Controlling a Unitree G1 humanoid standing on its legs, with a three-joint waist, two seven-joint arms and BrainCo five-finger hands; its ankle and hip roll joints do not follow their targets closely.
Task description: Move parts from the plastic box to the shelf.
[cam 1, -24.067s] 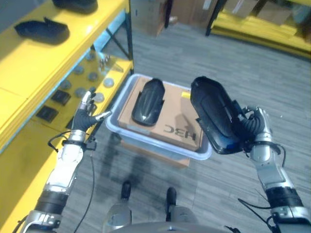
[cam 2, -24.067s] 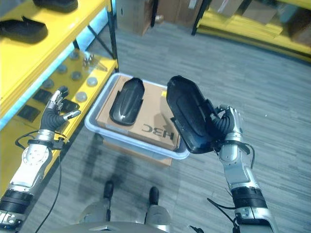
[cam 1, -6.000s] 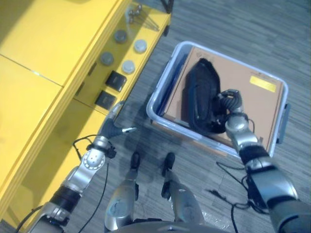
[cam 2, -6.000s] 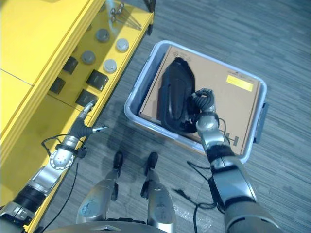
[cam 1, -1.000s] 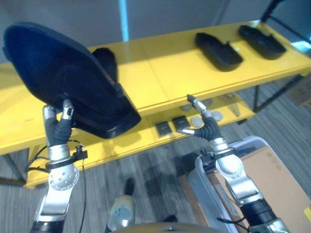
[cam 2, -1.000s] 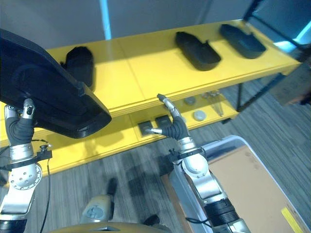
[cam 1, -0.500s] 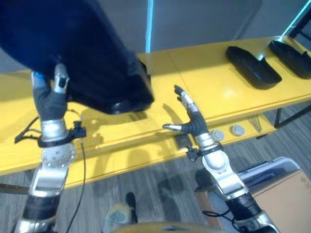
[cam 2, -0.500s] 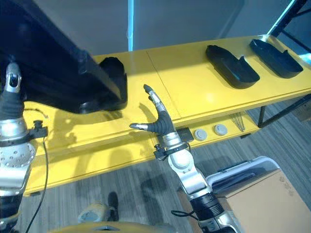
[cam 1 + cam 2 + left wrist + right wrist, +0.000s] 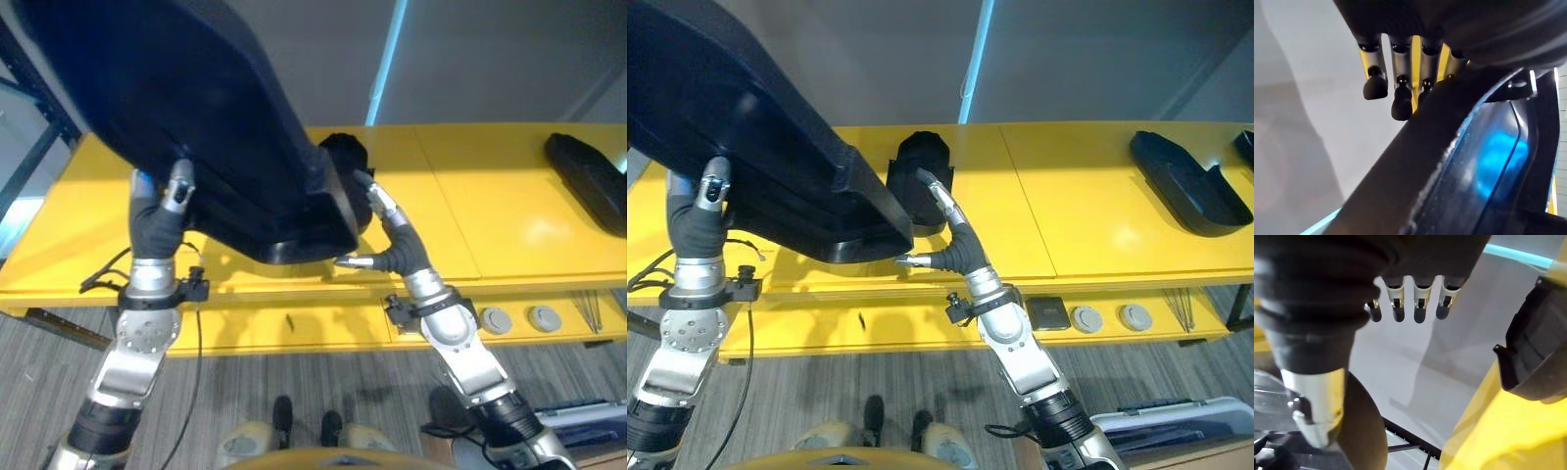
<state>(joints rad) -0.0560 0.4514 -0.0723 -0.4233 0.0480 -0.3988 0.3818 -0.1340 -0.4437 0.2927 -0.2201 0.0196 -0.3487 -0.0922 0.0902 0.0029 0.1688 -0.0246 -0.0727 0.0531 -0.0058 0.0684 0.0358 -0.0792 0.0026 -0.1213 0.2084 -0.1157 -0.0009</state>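
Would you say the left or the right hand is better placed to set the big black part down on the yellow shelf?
Left. The left hand already grips the big black part over the yellow shelf; the right hand is open beside it.

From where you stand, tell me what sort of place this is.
Probably a warehouse or factory parts store: a long yellow metal shelf holds moulded black plastic parts, round grey discs sit on its lower level, and a dark steel rack upright stands beside it.

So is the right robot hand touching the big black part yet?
Cannot tell. In the left eye view the right robot hand, fingers straight, overlaps the black part's lower edge; no view shows contact or gap.
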